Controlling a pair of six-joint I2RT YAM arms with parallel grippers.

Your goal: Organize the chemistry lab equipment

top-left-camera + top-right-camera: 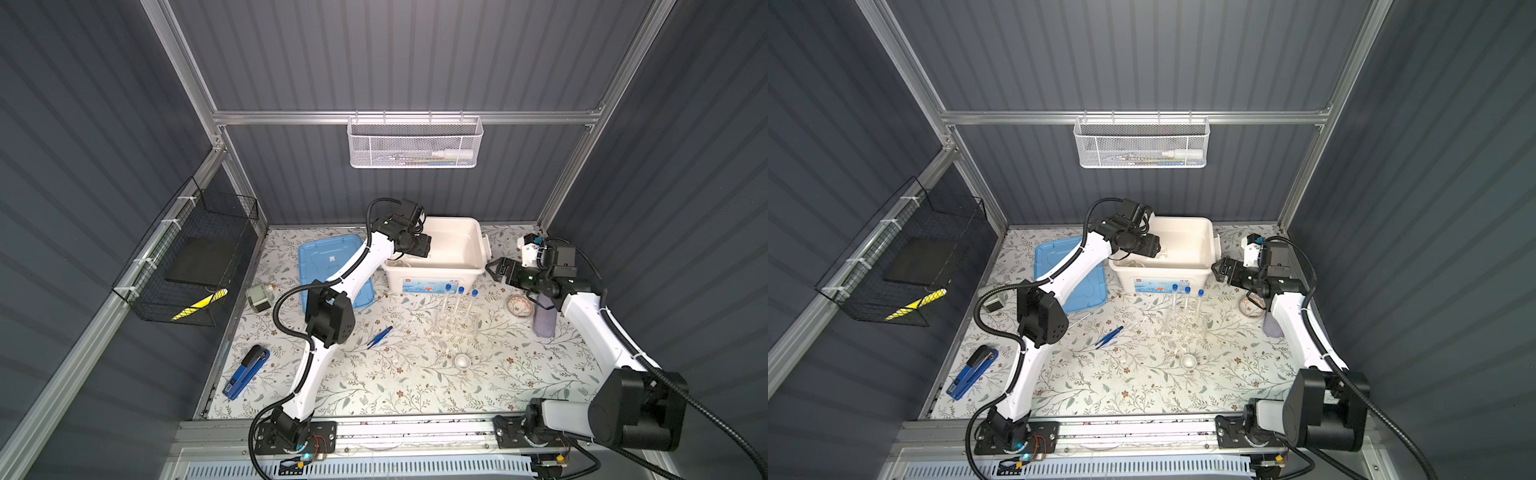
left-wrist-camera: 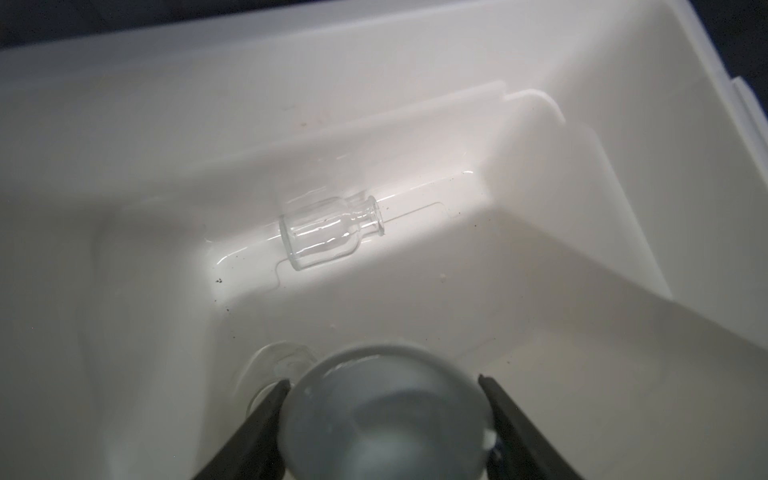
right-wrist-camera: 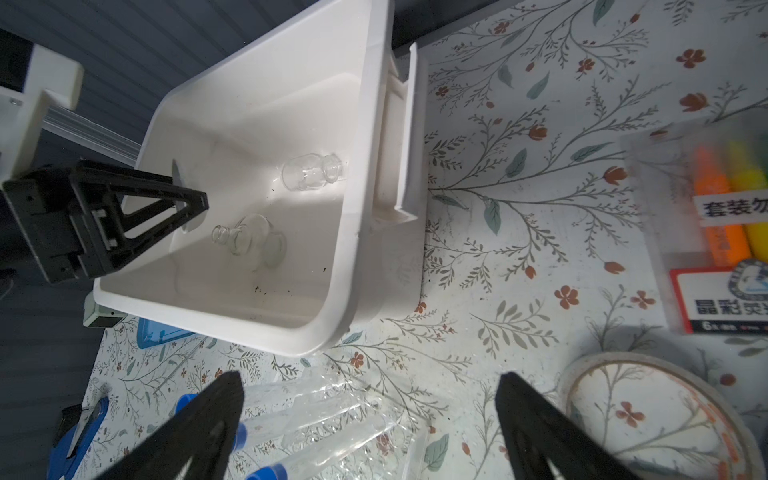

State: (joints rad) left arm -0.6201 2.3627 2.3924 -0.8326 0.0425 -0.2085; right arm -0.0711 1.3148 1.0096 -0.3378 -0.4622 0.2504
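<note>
My left gripper (image 2: pixel 383 378) is shut on a small white dish (image 2: pixel 386 419) and hangs over the near left corner of the white bin (image 1: pixel 436 271). Two small clear glass flasks lie on their sides in the bin: one (image 2: pixel 332 232) in full view, the other (image 2: pixel 282 361) partly hidden under the dish. Blue-capped test tubes (image 1: pixel 457 305) stand in the clear rack (image 1: pixel 455 328) in front of the bin. Blue tweezers (image 1: pixel 380 336), another white dish (image 1: pixel 462 361) and a thin rod (image 1: pixel 1079 320) lie on the mat. My right gripper (image 1: pixel 492 268) is open and empty, just right of the bin and above the rack's far side.
A blue lid (image 1: pixel 328 257) lies left of the bin, under my left arm. The grey motor (image 1: pixel 259 296) and the stapler (image 1: pixel 246 372) sit at the left. A round floral-patterned item (image 1: pixel 519 306), a highlighter pack (image 3: pixel 727 232) and a grey-purple object (image 1: pixel 544 318) are near my right arm.
</note>
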